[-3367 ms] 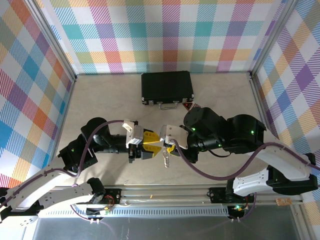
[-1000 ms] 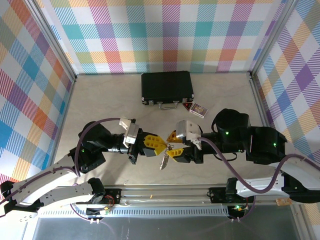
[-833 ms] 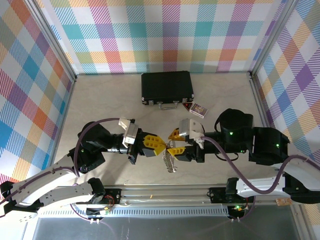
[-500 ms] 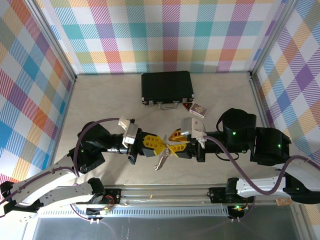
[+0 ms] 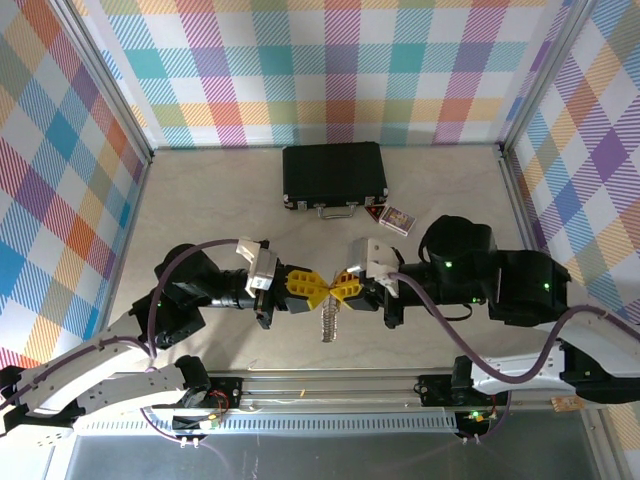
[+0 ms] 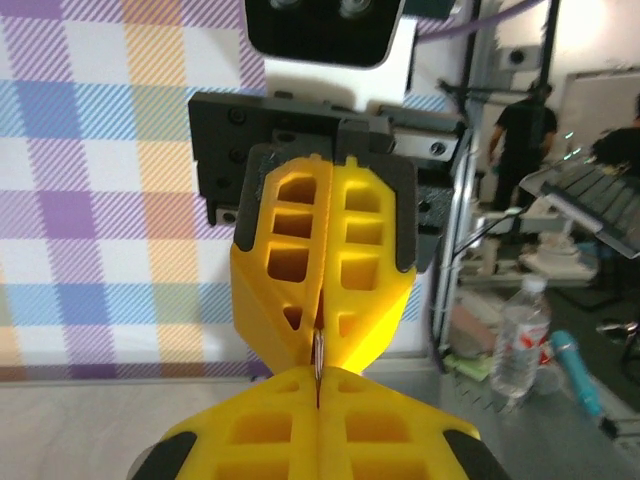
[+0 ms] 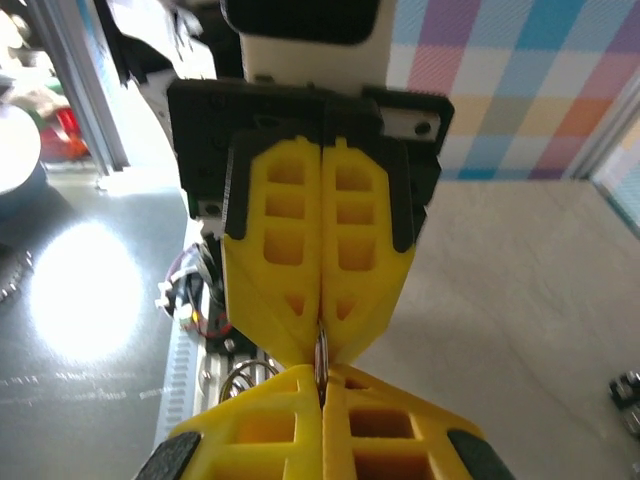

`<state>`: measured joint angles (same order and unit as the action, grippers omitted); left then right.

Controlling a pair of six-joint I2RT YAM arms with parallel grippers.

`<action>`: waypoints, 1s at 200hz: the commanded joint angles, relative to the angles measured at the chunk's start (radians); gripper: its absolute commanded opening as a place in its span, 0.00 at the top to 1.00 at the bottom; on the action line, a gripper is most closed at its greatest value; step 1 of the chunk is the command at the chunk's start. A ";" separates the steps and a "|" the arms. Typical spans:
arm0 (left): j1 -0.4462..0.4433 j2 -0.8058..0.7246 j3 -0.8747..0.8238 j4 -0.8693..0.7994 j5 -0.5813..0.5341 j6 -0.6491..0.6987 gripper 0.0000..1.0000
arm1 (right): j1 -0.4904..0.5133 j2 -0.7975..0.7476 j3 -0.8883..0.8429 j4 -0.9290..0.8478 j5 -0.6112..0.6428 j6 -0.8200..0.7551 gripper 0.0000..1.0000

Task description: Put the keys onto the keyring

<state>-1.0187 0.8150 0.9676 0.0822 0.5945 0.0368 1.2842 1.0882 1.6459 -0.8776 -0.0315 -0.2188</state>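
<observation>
Now the left hand [image 5: 312, 288] and right hand [image 5: 338, 288] meet tip to tip above the counter [image 5: 200, 200], closer than a moment ago. Each is pinched shut on the keyring [image 5: 328, 322], which dangles beneath. Threading looks underway; what hangs on it is too small to tell.

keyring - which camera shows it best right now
Top external: the keyring hangs in full view below where the left gripper and right gripper meet tip to tip, jaws shut. The right wrist view shows a short arc of it pinched where the tips meet; the left wrist view, a thin metal sliver there.
</observation>
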 commanded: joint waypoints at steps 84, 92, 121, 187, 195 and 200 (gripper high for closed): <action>-0.009 0.045 0.178 -0.442 -0.165 0.267 0.71 | -0.067 0.133 0.190 -0.269 0.005 -0.113 1.00; -0.009 0.045 0.175 -0.440 -0.165 0.267 0.71 | -0.073 0.137 0.191 -0.272 -0.006 -0.113 1.00; -0.009 0.058 0.175 -0.442 -0.162 0.270 0.70 | -0.082 0.147 0.186 -0.273 -0.024 -0.113 1.00; -0.009 0.086 0.162 -0.377 -0.135 0.247 0.76 | -0.091 0.149 0.157 -0.253 -0.054 -0.106 1.00; -0.010 0.088 0.161 -0.369 -0.133 0.245 0.78 | -0.092 0.151 0.154 -0.254 -0.058 -0.105 1.00; -0.011 0.091 0.161 -0.369 -0.131 0.243 0.79 | -0.091 0.153 0.153 -0.256 -0.062 -0.105 1.00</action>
<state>-1.0191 0.8993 1.1286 -0.3367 0.4400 0.2832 1.1984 1.2346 1.8080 -1.1465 -0.0532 -0.3202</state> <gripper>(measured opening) 0.233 0.055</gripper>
